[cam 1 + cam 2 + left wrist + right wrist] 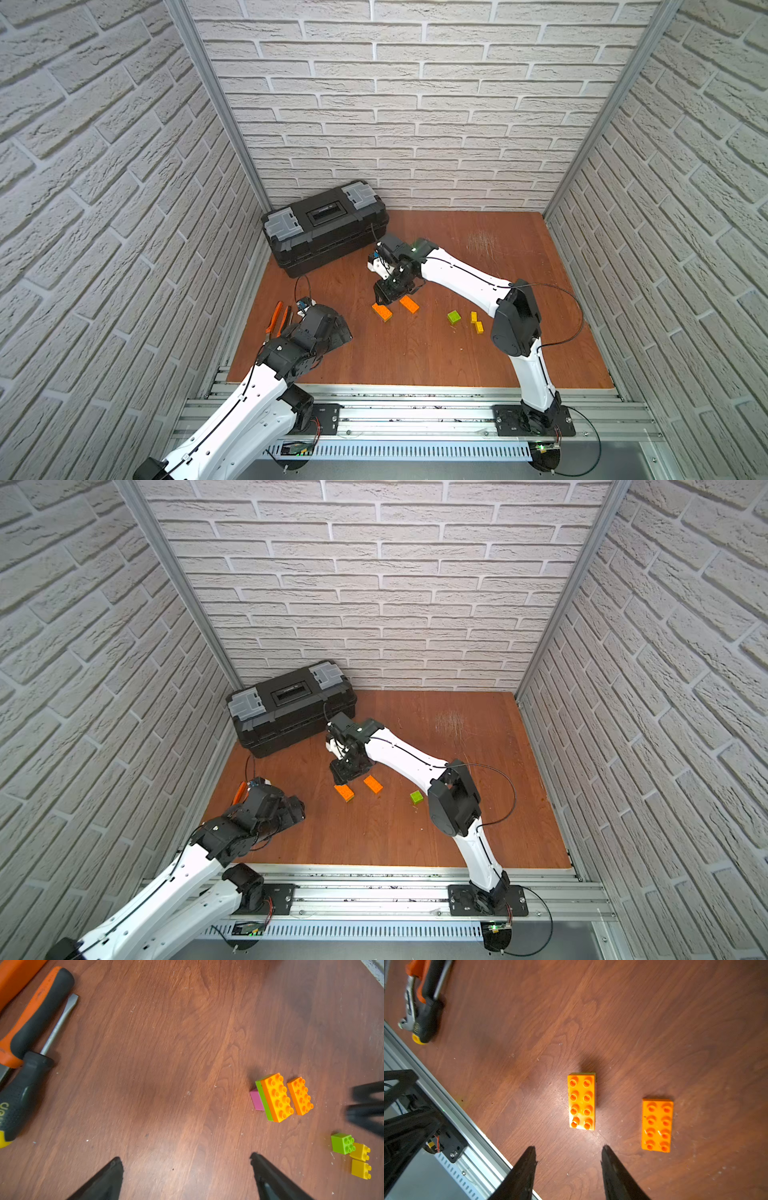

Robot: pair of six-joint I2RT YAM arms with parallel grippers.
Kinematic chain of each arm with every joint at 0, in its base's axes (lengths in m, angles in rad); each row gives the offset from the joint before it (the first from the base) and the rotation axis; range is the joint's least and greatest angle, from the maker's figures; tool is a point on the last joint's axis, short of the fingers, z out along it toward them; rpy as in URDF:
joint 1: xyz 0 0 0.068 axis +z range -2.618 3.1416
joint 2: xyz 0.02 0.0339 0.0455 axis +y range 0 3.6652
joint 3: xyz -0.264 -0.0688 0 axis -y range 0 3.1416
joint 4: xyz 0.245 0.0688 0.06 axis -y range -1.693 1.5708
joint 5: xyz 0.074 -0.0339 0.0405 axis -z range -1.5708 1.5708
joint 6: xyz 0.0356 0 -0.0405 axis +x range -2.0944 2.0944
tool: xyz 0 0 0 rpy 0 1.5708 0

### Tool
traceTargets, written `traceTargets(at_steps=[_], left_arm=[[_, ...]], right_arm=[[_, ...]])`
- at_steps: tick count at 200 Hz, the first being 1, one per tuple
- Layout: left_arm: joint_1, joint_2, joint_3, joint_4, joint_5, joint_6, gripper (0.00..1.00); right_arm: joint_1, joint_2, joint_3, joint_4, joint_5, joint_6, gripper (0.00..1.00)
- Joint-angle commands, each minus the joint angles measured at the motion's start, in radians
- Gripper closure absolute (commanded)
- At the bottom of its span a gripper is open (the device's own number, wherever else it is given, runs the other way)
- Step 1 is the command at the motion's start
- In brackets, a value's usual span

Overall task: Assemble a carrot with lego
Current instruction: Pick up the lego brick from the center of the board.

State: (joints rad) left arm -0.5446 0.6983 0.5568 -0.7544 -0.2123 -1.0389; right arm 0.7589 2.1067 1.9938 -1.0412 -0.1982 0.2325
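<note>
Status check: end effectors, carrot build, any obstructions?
Left end effector open, empty. Right end effector open, empty, by partial carrot: pink, lime, orange stacked. Second orange brick loose beside it. Nothing blocking.

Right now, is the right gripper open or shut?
Open. In the right wrist view the right gripper has its fingers standing apart, with only bare table between them; it holds nothing.

- A black toolbox point(326, 226) with grey latches sits shut in the table's back left corner, seen in both top views.
- Orange-handled pliers point(37, 1016) lie near the left edge.
- A black-handled flat screwdriver point(25, 1088), yellow at the butt, lies just beside them.
- The wooden table point(415, 357) has a pale scuffed patch point(482, 243) toward the back.
</note>
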Motion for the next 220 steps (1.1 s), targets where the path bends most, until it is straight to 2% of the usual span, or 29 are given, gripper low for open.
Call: traceTargets(at_steps=[1, 31, 58, 63, 70, 88, 119, 121, 124, 128, 163, 220], left_arm=[[-0.005, 0.019, 0.037, 0.046, -0.003, 0.024, 0.02], [-0.004, 0.098, 0.071, 0.073, 0.026, 0.04, 0.02], [-0.004, 0.167, 0.114, 0.097, 0.056, 0.055, 0.02], [-0.004, 0.18, 0.123, 0.101, 0.062, 0.057, 0.02], [-0.005, 0.2, 0.133, 0.107, 0.07, 0.063, 0.02], [-0.005, 0.247, 0.156, 0.113, 0.089, 0.071, 0.02], [-0.018, 0.313, 0.196, 0.123, 0.109, 0.084, 0.02], [-0.018, 0.318, 0.198, 0.122, 0.109, 0.085, 0.02], [-0.02, 0.322, 0.2, 0.123, 0.109, 0.086, 0.02], [-0.022, 0.328, 0.204, 0.123, 0.109, 0.088, 0.02], [-0.033, 0.358, 0.214, 0.134, 0.108, 0.085, 0.02], [-0.05, 0.38, 0.213, 0.141, 0.109, 0.078, 0.02]], right_arm=[[-0.03, -0.109, -0.001, -0.036, 0.068, -0.009, 0.41], [-0.087, -0.226, -0.188, -0.04, 0.189, -0.07, 0.36], [-0.163, -0.324, -0.445, 0.036, 0.183, -0.075, 0.3], [-0.177, -0.339, -0.487, 0.056, 0.177, -0.072, 0.23], [-0.194, -0.356, -0.539, 0.08, 0.172, -0.065, 0.22], [-0.221, -0.372, -0.624, 0.122, 0.169, -0.062, 0.21], [-0.234, -0.341, -0.668, 0.135, 0.203, -0.078, 0.2], [-0.235, -0.34, -0.669, 0.135, 0.204, -0.079, 0.16], [-0.237, -0.338, -0.673, 0.136, 0.205, -0.081, 0.03], [-0.24, -0.334, -0.676, 0.137, 0.21, -0.081, 0.0], [-0.254, -0.331, -0.712, 0.161, 0.203, -0.081, 0.01], [-0.265, -0.31, -0.756, 0.18, 0.223, -0.07, 0.1]])
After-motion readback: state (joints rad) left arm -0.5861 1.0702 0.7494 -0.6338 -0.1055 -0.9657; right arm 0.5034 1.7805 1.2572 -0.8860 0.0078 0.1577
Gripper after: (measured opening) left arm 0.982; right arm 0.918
